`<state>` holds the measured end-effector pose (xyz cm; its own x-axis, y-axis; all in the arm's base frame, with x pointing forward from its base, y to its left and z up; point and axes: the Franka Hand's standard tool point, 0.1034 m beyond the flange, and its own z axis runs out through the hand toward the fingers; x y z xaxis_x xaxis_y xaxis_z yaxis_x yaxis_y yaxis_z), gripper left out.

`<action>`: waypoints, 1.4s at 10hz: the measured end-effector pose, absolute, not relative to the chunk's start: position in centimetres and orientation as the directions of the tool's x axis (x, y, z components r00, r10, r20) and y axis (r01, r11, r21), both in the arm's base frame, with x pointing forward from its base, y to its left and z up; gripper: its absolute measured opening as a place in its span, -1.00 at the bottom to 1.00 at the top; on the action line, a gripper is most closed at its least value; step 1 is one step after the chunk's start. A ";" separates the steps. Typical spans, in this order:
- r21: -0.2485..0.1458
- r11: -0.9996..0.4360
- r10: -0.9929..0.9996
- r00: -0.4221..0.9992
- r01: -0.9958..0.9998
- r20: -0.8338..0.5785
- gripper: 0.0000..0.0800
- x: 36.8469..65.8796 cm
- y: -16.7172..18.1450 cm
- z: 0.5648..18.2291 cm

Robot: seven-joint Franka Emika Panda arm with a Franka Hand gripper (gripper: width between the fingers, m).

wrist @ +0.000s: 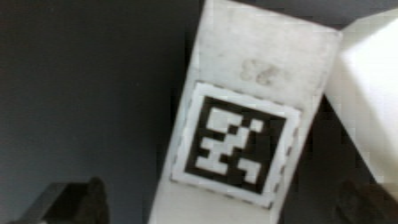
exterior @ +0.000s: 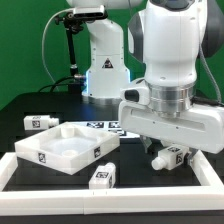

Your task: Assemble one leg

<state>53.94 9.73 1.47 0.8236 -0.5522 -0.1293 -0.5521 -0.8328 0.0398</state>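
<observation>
My gripper (exterior: 170, 160) hangs low over the table at the exterior view's right, just right of the square panel (exterior: 62, 148). A white leg (exterior: 173, 155) with a black-and-white tag stands between its fingers. In the wrist view the leg (wrist: 240, 130) fills the middle, tag facing the camera. My gripper (wrist: 217, 205) is open around it. A dark gap shows between the leg and one dark finger (wrist: 75, 205). Another leg (exterior: 100, 177) lies in front of the panel. A third leg (exterior: 38, 122) lies at the far left.
The marker board (exterior: 105, 126) lies behind the panel. A white rim (exterior: 22, 168) borders the table's front and left. The arm's base (exterior: 103, 70) stands at the back. A pale surface (wrist: 377, 95) shows beside the leg in the wrist view.
</observation>
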 end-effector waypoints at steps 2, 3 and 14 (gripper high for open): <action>0.040 -0.834 -0.551 0.824 -0.551 -0.129 -0.06 53.9 9.7 1.5; 0.039 -0.834 -0.550 0.825 -0.550 -0.129 -0.29 53.9 9.8 1.5; -0.005 -0.922 -0.383 0.916 -0.386 -0.116 -0.28 50.0 4.2 7.1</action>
